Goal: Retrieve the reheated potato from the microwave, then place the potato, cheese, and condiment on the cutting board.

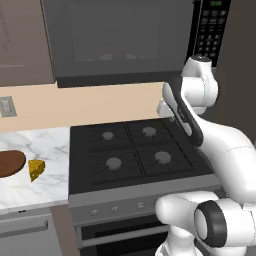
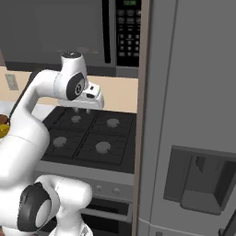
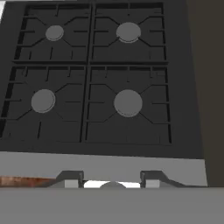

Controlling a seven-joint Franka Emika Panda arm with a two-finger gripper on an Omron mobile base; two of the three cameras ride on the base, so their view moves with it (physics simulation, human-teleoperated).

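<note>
Above the four-burner gas stove [image 1: 132,150], the gripper [image 2: 82,110] hangs over the front edge with its fingers pointing down; in the hand view the two finger tips stand apart with nothing between them. The microwave [image 1: 120,40] is mounted directly over the stove, its glass-fronted door appears closed, and its keypad [image 2: 127,27] sits at the right edge. The potato is judged to be inside; the dark glass does not reveal it. On the marble counter [image 1: 45,170] to the left of the stove, the cutting board [image 1: 11,163] lies with the cheese [image 1: 36,169] just beside its right end, apparently off the board. The condiment cannot be located.

Hazards from this position:

- The door must be opened before any retrieval. The gripper sits in front of the microwave, so a straight rise would keep the wrist clear of the underside of the housing.
- The door probably swings out over the stove; an arm left in that arc would block it or be struck.
- The refrigerator [image 2: 193,115] stands close on the right, limiting elbow clearance.
- A rounded potato may roll from a shallow pinch and drop onto the burner grates.
- The cheese lies near the counter edge; a glancing approach could push it off
</note>
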